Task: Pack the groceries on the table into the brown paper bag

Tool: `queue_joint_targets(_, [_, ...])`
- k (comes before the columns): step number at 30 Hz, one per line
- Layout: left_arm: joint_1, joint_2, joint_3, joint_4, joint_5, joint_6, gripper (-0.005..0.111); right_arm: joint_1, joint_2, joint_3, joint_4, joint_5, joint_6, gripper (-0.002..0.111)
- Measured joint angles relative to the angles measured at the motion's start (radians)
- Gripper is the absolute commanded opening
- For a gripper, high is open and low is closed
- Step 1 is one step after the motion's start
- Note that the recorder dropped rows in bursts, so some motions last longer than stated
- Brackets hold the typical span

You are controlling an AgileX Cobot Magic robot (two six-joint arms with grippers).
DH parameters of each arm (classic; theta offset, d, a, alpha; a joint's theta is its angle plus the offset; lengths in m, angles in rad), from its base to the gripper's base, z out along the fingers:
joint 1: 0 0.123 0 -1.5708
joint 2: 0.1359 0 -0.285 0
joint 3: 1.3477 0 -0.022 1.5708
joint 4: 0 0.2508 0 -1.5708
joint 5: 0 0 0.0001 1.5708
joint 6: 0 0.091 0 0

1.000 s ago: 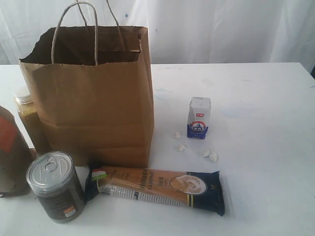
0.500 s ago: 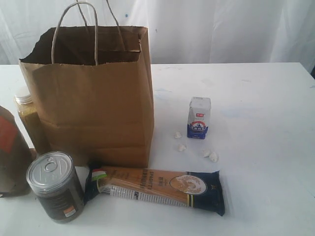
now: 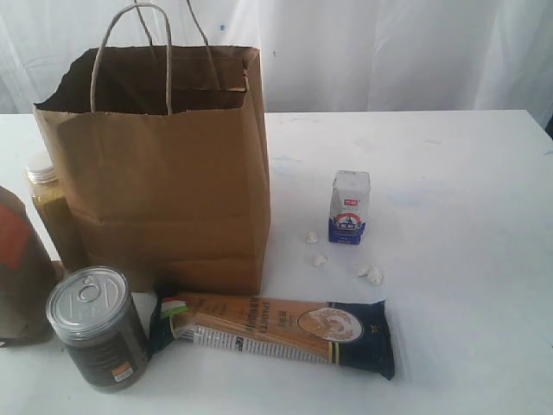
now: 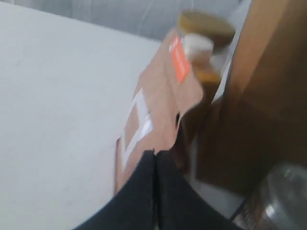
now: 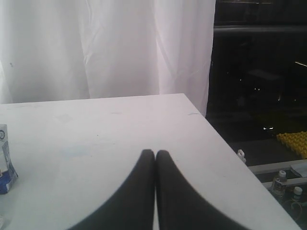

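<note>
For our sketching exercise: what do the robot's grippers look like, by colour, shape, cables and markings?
The left gripper and right gripper each show two plain black fingers, smooth, broad at the base, curving to narrow rounded tips. No cables or markings show.

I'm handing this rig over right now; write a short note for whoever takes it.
Left gripper: shut, empty, pointing at a brown pouch next to the bag.
Right gripper: shut, empty, over bare table.
Bag stands open. In front of it: can, spaghetti pack. On its left: yellow jar, with the nut jar beside that. On its right: carton, four white lumps.
Done: nothing seen packed.
Left: every item.
</note>
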Motion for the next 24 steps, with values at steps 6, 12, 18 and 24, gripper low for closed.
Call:
queue_joint_targets(6, [0.000, 0.000, 0.000, -0.127, -0.254, -0.113, 0.000, 0.000, 0.000, 0.000, 0.000, 0.000, 0.000, 0.000])
queue_joint_targets(12, [0.000, -0.002, 0.000, -0.132, -0.566, -0.121, 0.000, 0.000, 0.000, 0.000, 0.000, 0.000, 0.000, 0.000])
queue_joint_targets(18, [0.000, -0.002, 0.000, -0.132, -0.669, -0.121, 0.000, 0.000, 0.000, 0.000, 0.000, 0.007, 0.000, 0.000])
queue_joint_targets(24, [0.000, -0.002, 0.000, -0.132, -0.583, -0.068, 0.000, 0.000, 0.000, 0.001, 0.000, 0.189, 0.002, 0.000])
